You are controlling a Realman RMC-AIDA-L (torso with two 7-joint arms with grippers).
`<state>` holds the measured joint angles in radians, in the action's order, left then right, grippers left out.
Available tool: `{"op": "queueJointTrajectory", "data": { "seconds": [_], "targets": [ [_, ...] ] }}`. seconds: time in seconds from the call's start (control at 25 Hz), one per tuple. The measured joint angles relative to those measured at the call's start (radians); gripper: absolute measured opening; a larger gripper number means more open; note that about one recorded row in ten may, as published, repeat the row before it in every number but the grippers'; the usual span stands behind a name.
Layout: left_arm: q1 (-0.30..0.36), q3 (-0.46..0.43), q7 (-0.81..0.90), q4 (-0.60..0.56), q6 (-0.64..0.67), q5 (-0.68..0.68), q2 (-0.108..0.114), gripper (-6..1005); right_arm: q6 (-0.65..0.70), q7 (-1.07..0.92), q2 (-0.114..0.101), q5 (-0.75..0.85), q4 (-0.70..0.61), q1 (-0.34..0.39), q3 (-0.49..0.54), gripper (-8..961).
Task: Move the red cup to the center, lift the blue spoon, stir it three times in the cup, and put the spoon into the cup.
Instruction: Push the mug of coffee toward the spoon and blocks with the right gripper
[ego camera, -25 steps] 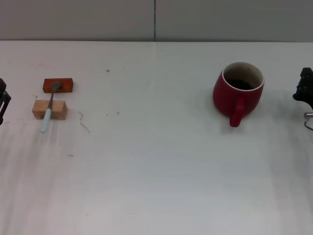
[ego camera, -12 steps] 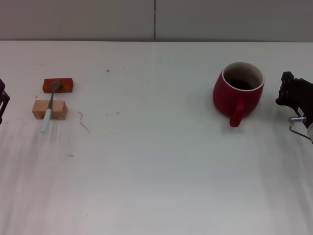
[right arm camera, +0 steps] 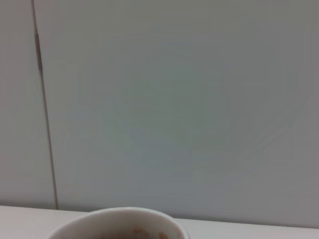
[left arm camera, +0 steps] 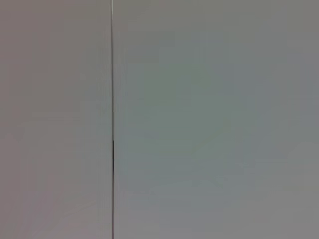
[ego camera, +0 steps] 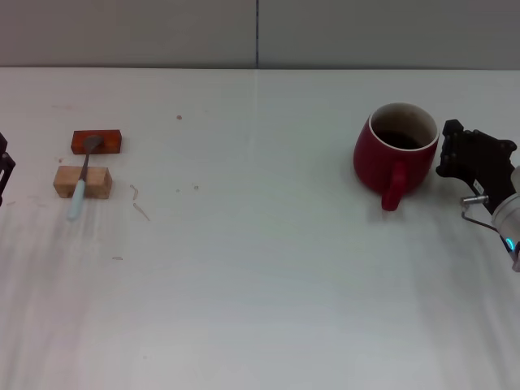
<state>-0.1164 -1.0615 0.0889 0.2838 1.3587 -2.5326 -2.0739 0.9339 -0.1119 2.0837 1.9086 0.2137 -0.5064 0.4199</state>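
Observation:
The red cup (ego camera: 396, 154) stands upright on the right side of the white table (ego camera: 260, 284), its handle turned toward the front edge. Its pale rim (right arm camera: 119, 223) shows low in the right wrist view. My right gripper (ego camera: 477, 152) hovers just to the right of the cup, closed and holding nothing, a small gap from the cup's wall. At the far left lies the blue spoon (ego camera: 80, 183), its bowl on a red-orange block (ego camera: 97, 142) and its handle across a tan wooden block (ego camera: 83, 182). Only a sliver of my left gripper (ego camera: 4, 169) shows at the left edge.
A grey panelled wall (ego camera: 260, 32) with a vertical seam runs behind the table's far edge, and it fills the left wrist view. A few small marks dot the table (ego camera: 140, 203) near the blocks.
My right gripper has moved in from the right edge toward the cup and now sits close beside it. The cup, spoon, blocks and left gripper have not moved.

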Motion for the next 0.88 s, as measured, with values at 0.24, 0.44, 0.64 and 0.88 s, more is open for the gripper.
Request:
{"op": "queueJointTrajectory", "data": {
  "seconds": [0.24, 0.44, 0.64, 0.88],
  "targets": [
    [0.001, 0.0, 0.0, -0.001, 0.002, 0.0, 0.0, 826, -0.005, 0.0, 0.0, 0.012, 0.022, -0.012, -0.012, 20],
    [0.001, 0.0, 0.0, -0.001, 0.002, 0.0, 0.0, 826, -0.007, -0.001, 0.0, 0.028, 0.029, -0.018, -0.015, 22],
    [0.001, 0.0, 0.0, 0.0, 0.002, 0.0, 0.0, 826, -0.007, -0.007, 0.001, 0.058, 0.05, -0.021, -0.015, 24],
    [0.0, 0.0, 0.0, 0.0, 0.002, 0.0, 0.0, 826, -0.025, -0.009, 0.001, 0.106, 0.089, -0.033, -0.015, 26]
  ]
}}
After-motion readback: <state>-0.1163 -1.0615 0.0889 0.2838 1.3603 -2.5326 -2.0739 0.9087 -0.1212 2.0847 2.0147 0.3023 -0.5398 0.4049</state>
